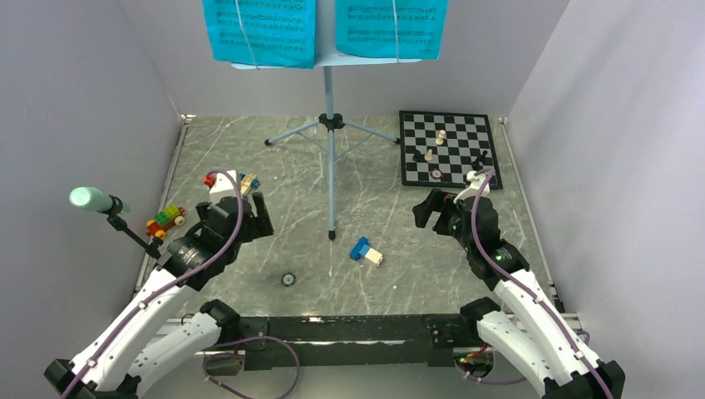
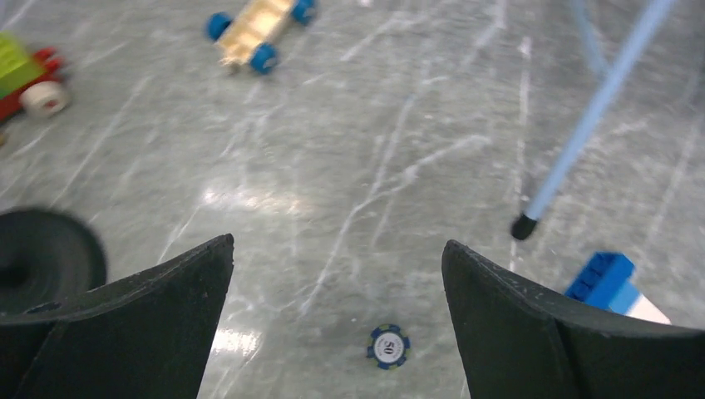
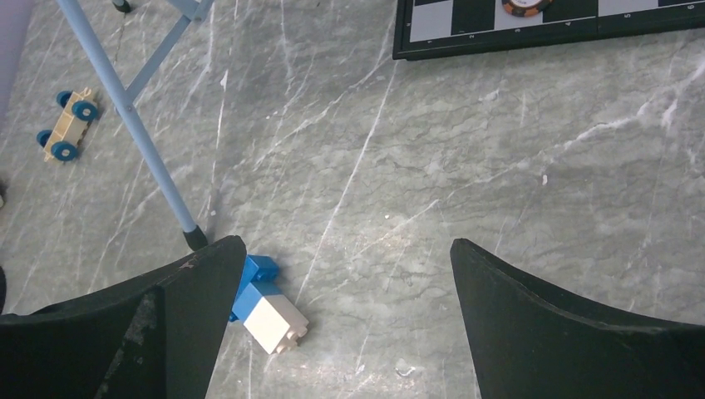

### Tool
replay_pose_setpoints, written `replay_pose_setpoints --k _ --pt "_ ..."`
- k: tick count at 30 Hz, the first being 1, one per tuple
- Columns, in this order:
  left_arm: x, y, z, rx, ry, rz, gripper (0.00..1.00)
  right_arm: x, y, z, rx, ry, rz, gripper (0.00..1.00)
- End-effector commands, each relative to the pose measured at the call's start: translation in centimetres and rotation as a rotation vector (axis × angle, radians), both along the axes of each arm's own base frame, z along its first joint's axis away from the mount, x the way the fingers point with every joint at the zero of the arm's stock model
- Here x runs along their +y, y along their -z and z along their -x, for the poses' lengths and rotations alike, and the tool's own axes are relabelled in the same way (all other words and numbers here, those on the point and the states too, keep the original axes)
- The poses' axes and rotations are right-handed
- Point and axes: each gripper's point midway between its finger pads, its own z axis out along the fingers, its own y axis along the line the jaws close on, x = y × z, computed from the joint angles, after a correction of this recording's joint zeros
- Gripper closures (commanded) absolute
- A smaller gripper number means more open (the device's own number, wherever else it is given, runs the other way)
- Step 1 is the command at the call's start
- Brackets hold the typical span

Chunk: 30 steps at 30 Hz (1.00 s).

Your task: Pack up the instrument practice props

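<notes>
The pale-blue music stand stands at the back middle on its tripod, with two cyan sheet-music pages on its desk. One leg reaches forward; it also shows in the left wrist view and the right wrist view. The mint-green microphone sits on the black mic stand at the left edge; its round base shows left of my left fingers. My left gripper is open and empty above the table. My right gripper is open and empty.
A chessboard with pieces lies at the back right. A blue-white block lies near the stand's front foot. A poker chip lies in front. Toy cars sit at the left.
</notes>
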Motion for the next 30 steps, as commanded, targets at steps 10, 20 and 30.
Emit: replay_pose_setpoints --k 10,20,30 --pt "11.3 -2.9 4.5 -0.1 -0.542 -0.244 0.01 2.2 -1.9 -0.7 -0.074 -0.087 -0.074 0.0" --pt "14.6 -3.9 7.3 -0.065 -0.726 -0.369 0.03 3.1 -1.3 -0.8 -0.069 -0.132 -0.09 0.0" --pt "15.8 -4.3 6.9 -0.072 -0.841 -0.413 0.03 3.7 -1.5 -0.6 -0.07 -0.157 -0.111 0.0"
